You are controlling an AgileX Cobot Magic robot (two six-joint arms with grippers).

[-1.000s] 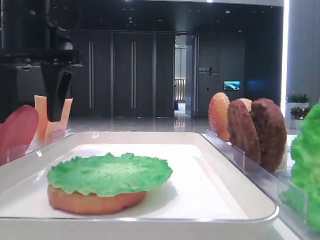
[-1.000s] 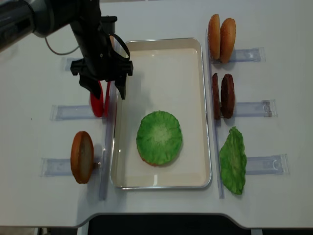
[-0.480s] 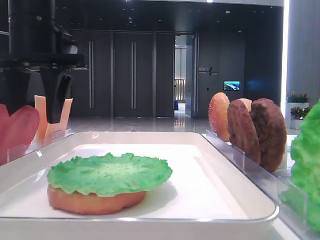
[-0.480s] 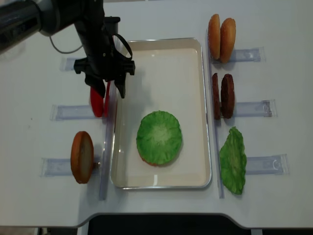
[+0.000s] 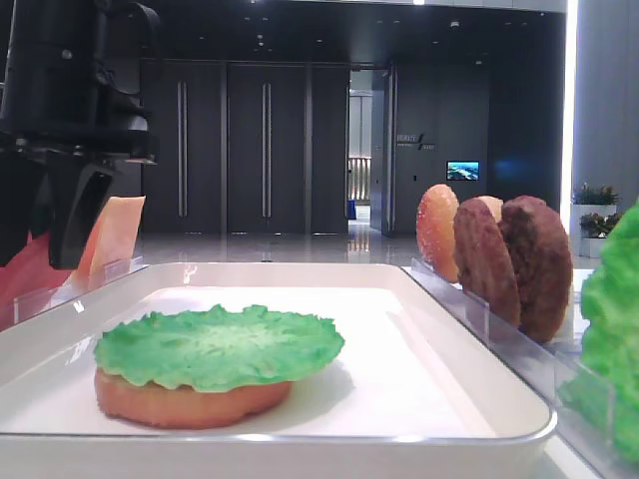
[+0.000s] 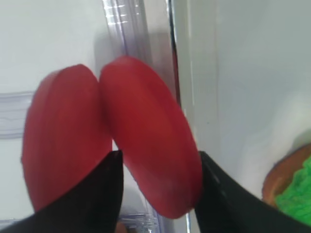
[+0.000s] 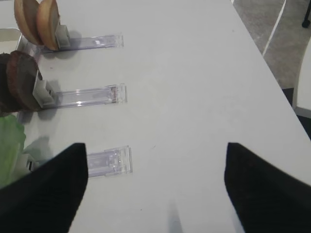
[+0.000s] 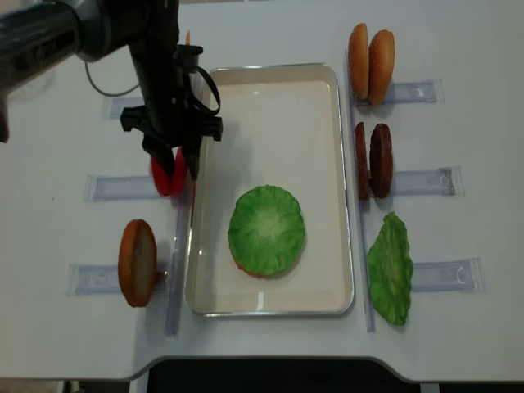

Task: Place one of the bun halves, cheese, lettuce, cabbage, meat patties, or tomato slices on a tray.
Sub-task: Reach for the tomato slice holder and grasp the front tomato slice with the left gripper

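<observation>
The left gripper [image 6: 155, 194] stood straddling the right-hand tomato slice [image 6: 150, 145], jaws partway closed around its lower edge, grip not certain. The slice stood on edge, its twin at nine o'clock. The tray [image 8: 270, 115] lay at three o'clock.

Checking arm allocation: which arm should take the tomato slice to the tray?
Left. The left gripper already straddles the nearer tomato slice in its rack beside the tray. The right gripper is open over bare table, far side.
</observation>
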